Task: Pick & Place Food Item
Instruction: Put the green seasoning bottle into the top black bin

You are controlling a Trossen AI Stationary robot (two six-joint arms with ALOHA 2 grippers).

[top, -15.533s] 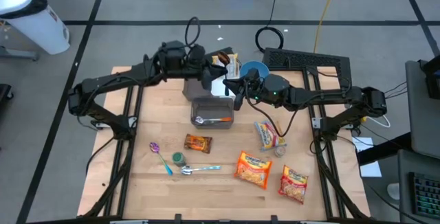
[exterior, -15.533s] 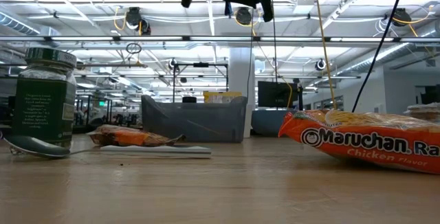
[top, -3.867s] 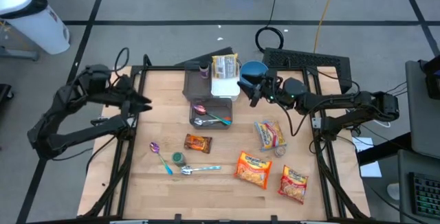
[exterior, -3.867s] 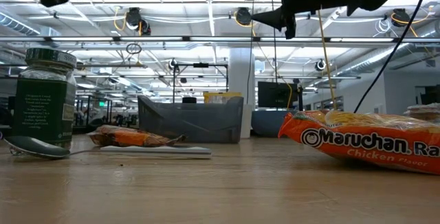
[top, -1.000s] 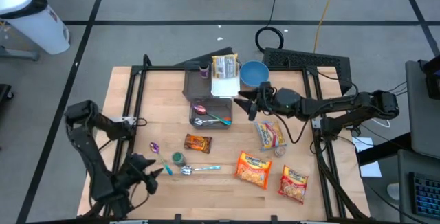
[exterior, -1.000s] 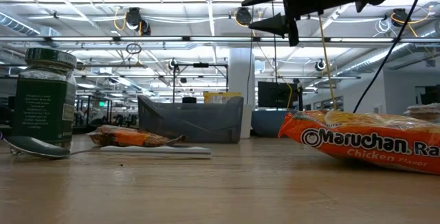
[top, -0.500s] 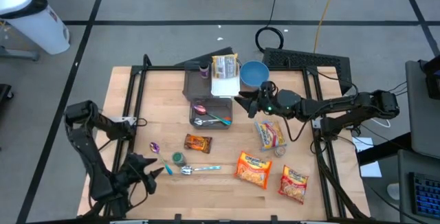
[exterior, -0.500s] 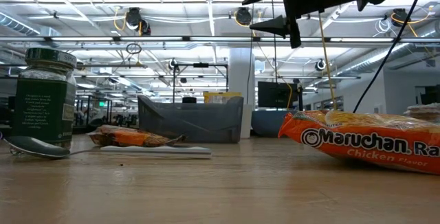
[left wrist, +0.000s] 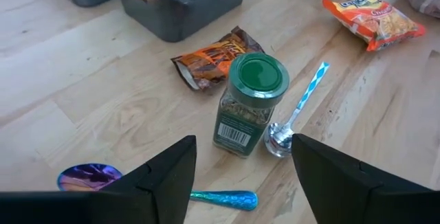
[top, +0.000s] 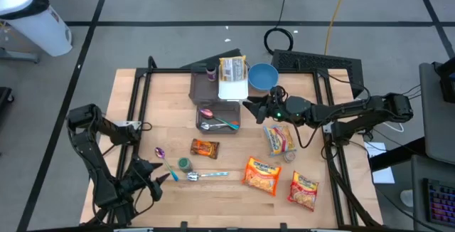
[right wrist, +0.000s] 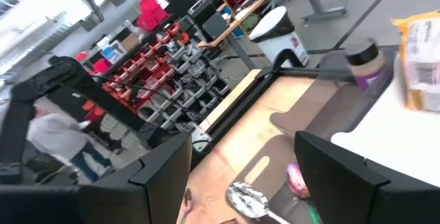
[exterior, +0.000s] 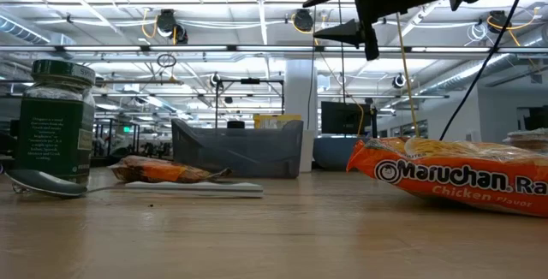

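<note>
From above, my left jaws (top: 162, 176) hover apart at the worktop's (top: 163, 118) near-left corner beside the green-lidded jar (top: 184, 164), while my right jaws (top: 250, 107) hang apart by the grey bin (top: 218, 116), the ramen packets (top: 261, 174) lying well apart near the front. Through my left wrist, the jar (left wrist: 249, 104) stands upright between my fingers (left wrist: 165, 179), touching nothing, with an orange snack wrapper (left wrist: 213, 59) behind it and a blue-handled spoon (left wrist: 294, 117) just beside it.

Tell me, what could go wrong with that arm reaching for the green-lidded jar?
The open left gripper faces the spice jar, a tall, narrow thing that could tip if a finger clips it. The blue-handled spoon lies against its base and the snack packet sits just behind, so either could get dragged or pinched along.
</note>
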